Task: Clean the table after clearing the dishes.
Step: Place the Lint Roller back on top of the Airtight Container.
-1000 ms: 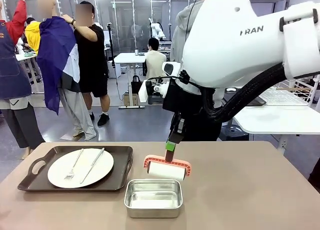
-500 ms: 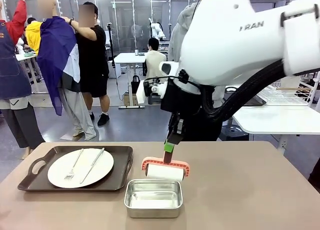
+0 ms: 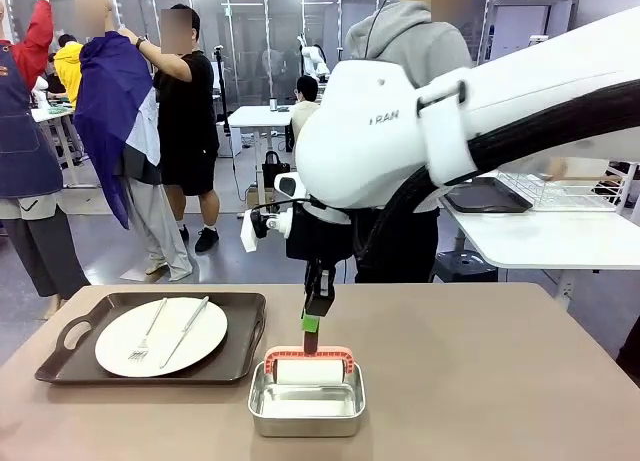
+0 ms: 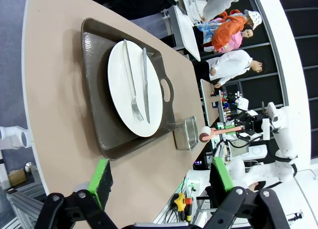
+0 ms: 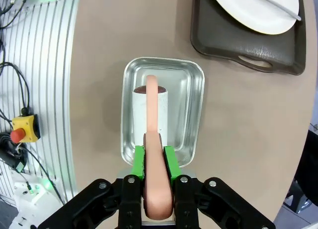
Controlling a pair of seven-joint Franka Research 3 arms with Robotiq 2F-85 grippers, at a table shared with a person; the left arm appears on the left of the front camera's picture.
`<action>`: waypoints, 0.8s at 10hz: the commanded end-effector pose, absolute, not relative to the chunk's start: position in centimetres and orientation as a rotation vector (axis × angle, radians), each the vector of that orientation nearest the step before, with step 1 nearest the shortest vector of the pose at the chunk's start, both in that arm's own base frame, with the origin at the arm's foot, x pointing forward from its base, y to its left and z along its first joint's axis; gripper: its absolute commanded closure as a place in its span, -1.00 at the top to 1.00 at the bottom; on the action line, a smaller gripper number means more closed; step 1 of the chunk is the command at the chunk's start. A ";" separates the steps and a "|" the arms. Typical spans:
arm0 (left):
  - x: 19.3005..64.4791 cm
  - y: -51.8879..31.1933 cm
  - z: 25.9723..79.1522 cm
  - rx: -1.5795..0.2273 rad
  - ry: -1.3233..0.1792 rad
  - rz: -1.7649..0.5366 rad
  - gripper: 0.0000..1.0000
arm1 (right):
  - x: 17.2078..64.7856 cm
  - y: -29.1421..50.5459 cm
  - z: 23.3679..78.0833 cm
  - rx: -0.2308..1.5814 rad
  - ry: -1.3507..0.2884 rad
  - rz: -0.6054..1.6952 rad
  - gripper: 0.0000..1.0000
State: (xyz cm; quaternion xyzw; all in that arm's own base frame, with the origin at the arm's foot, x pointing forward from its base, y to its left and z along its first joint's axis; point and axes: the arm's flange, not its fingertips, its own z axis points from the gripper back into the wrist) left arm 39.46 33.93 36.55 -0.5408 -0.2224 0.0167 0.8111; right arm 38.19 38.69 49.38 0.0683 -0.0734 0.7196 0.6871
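Observation:
The brown table (image 3: 480, 381) carries a dark handled tray (image 3: 245, 346) at the left, with a white plate (image 3: 205, 331), a fork (image 3: 148, 333) and a knife (image 3: 186, 331) on it. My right gripper (image 3: 311, 324) is shut on the salmon handle of a roller (image 3: 308, 366), whose white roll sits inside the far half of the steel pan (image 3: 305, 409). The right wrist view looks down the handle (image 5: 151, 102) into the pan (image 5: 194, 110); whether the roll touches the bottom I cannot tell. My left gripper (image 4: 161, 174) hangs open high above the table, looking at the tray (image 4: 97, 90) and plate (image 4: 119, 90).
A person in a grey hoodie (image 3: 405, 41) stands at the far side behind my right arm. A white-topped table (image 3: 560, 236) with a wire rack is at the right. The brown tabletop right of the pan is bare.
My right arm has swung left and down, carrying the roller from above the pan into it. The tray and plate have not moved.

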 end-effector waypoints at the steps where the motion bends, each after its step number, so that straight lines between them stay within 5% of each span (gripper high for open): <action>1: 39.2 34.1 36.6 -1.148 -0.468 0.034 1.00 | 39.9 39.6 49.0 0.119 -0.155 1.629 -0.59; 8: 39.2 34.1 36.6 -1.148 -0.468 0.034 1.00 | 45.2 41.8 41.8 0.106 -0.086 1.553 -0.59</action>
